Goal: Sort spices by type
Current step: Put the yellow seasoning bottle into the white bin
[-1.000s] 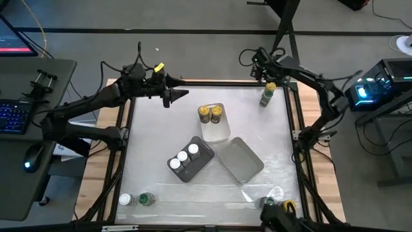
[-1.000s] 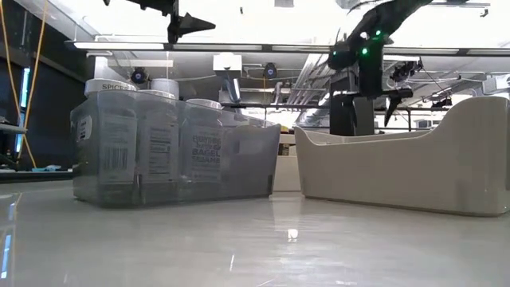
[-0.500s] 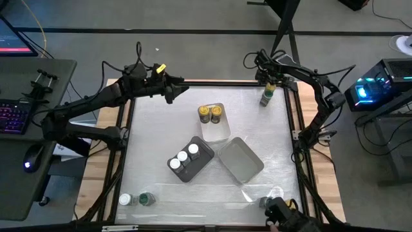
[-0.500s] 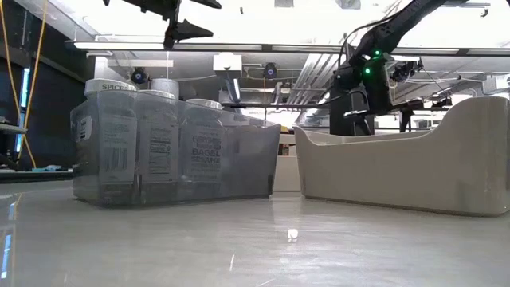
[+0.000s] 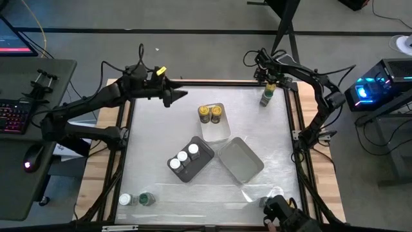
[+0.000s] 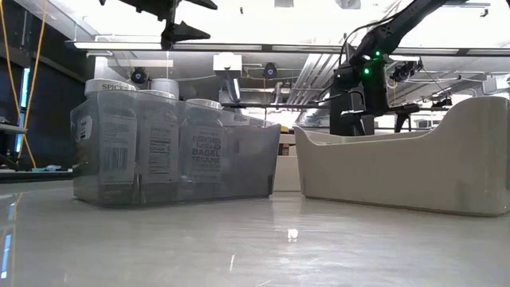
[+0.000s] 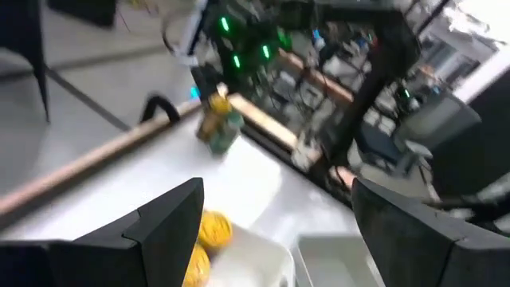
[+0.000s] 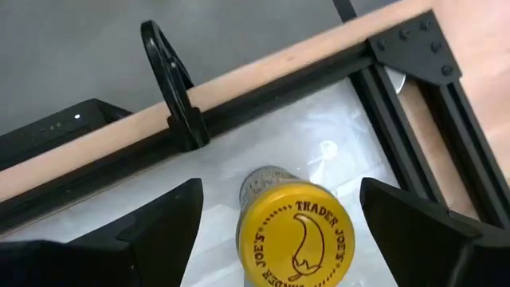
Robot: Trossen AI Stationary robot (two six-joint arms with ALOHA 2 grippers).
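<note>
Three trays point(image 5: 241, 161) sit mid-table point(image 5: 161, 132); workshop clutter behind.

Three trays sit on the table: a white tray point(image 5: 217, 126), a dark grey tray point(image 5: 199, 156) and a light grey tray point(image 5: 242, 160). Spice jars: three yellow-lidded jars point(image 5: 205, 114), three white-lidded jars in the dark tray point(image 5: 183, 156), plus one white-lidded jar point(image 5: 125, 200) and one green-lidded jar point(image 5: 146, 199) loose near the table's edge.

- We are in a robotics lab: a framed desk point(image 5: 161, 138) on a grey floor.
- Keyboard point(image 5: 14, 117), mouse point(image 5: 27, 165) and lit computer point(image 5: 373, 87) flank it.
</note>
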